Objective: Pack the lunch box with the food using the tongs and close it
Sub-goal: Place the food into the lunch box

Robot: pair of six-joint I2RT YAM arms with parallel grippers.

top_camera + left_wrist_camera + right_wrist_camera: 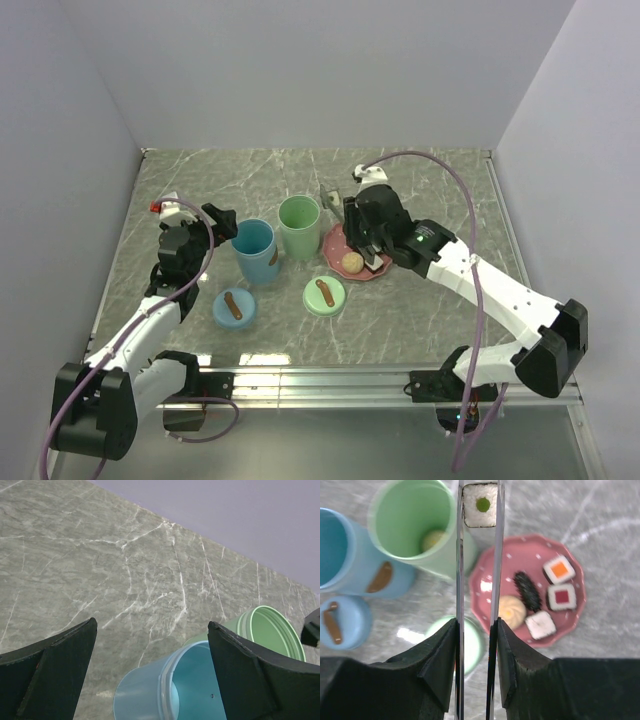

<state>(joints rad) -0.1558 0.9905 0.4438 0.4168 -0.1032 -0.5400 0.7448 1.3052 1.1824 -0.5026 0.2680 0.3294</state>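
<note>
Two grippers are in view; only one does the work of this step. At the left of the overhead view, the left gripper [215,222] hangs with its fingers spread wide, holding nothing, just beside the blue container [254,250].

In the right wrist view, the green container [410,520] stands open in the upper left with one tan bun [434,540] at its bottom. At centre, the right gripper [476,625] is pressed onto the tongs [459,580], squeezing both arms. At top centre the tong tips pinch a white sushi piece [480,505] with a green centre, which hangs just outside the green container's right rim. At the right, the pink plate [520,560] carries a second bun and four other pieces.

Recommended procedure:
1. Hold the squeeze constant
2. Shift the tips left until the piece is wholly over the opening
3. Lower it past the rim
4. Relax the grip only then; an early release would likely drop the piece on the rim or table
</note>
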